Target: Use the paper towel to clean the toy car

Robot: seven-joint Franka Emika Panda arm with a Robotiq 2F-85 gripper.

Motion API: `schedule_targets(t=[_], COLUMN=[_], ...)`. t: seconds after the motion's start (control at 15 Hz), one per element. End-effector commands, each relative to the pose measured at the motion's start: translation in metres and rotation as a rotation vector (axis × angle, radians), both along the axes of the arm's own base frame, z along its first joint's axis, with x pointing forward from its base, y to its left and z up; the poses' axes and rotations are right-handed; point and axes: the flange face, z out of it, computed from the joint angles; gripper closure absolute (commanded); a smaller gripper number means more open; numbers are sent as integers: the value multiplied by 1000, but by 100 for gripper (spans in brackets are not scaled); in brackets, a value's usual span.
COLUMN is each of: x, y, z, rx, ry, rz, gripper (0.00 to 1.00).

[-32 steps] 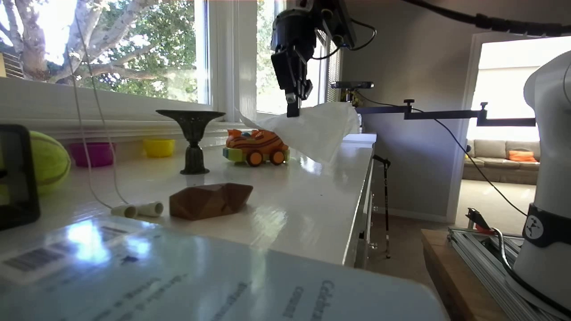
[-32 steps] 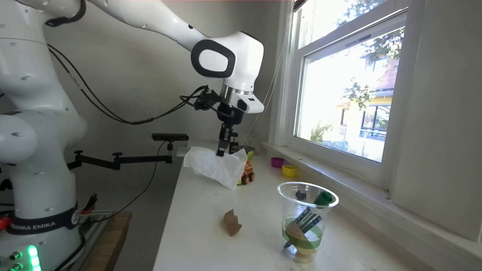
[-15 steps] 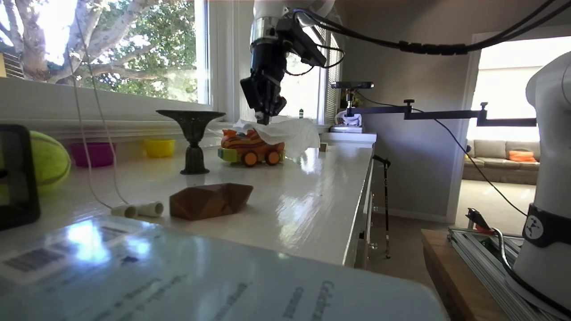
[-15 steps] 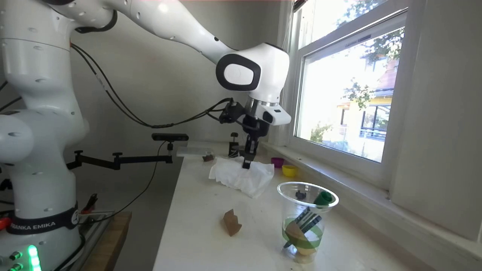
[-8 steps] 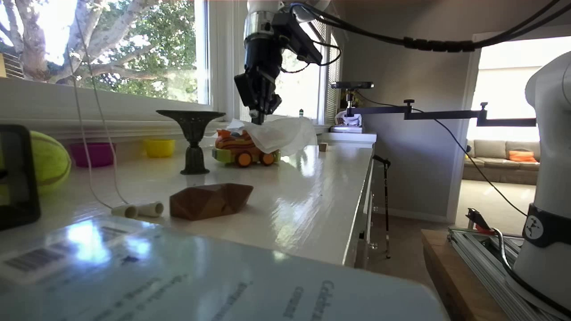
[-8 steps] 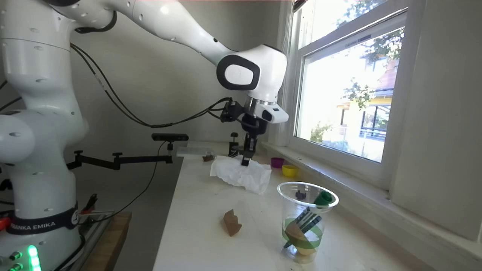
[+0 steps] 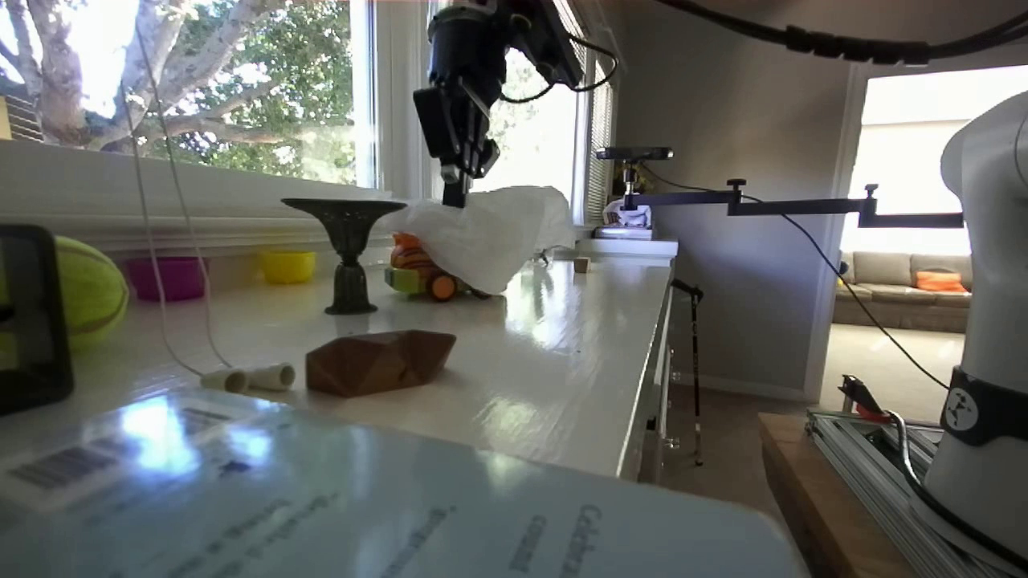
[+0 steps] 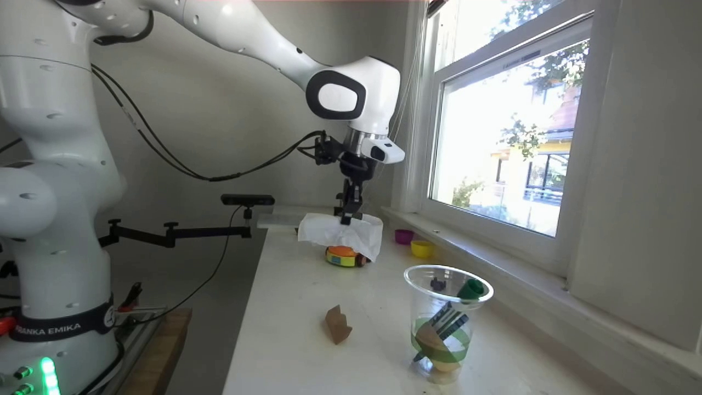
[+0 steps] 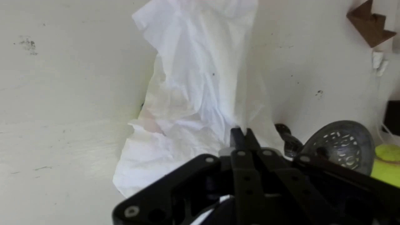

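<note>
My gripper (image 7: 454, 201) is shut on the white paper towel (image 7: 514, 229); the towel hangs limp from the fingertips. The gripper also shows in an exterior view (image 8: 346, 220) and in the wrist view (image 9: 242, 131). The orange-red toy car (image 7: 411, 255) stands on the white counter below the towel. The towel drapes in front of and over much of it; its green-yellow end and a wheel show. In an exterior view the car's low end (image 8: 343, 258) shows under the towel's lower edge (image 8: 323, 230). In the wrist view the towel (image 9: 200, 78) hides nearly all of the car.
A dark funnel-shaped stand (image 7: 349, 257) is close beside the car. A brown faceted lump (image 7: 377, 363) lies nearer that camera. Magenta (image 8: 403, 236) and yellow (image 8: 422, 249) cups are by the window. A clear cup (image 8: 447, 329) holds several items. The counter's front edge (image 7: 646, 377) drops off.
My gripper carried the towel toward the window and down over the car, then rose and drew back a little in the last half second. The car has shifted slightly toward the funnel-shaped stand.
</note>
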Motion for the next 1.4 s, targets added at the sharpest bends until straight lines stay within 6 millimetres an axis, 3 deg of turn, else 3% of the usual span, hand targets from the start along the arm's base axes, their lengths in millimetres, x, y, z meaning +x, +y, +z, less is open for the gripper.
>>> schedule_targets(t=[0.0, 0.33, 0.8, 1.0, 1.33], x=[-19, -12, 2, -1, -16], y=[12, -14, -83, -84, -46], z=[5, -17, -32, -33, -27], rx=[33, 4, -3, 2, 19], ry=[0, 41, 47, 51, 61], rz=[51, -21, -207, -206, -98], gripper=[100, 100, 100, 100, 100])
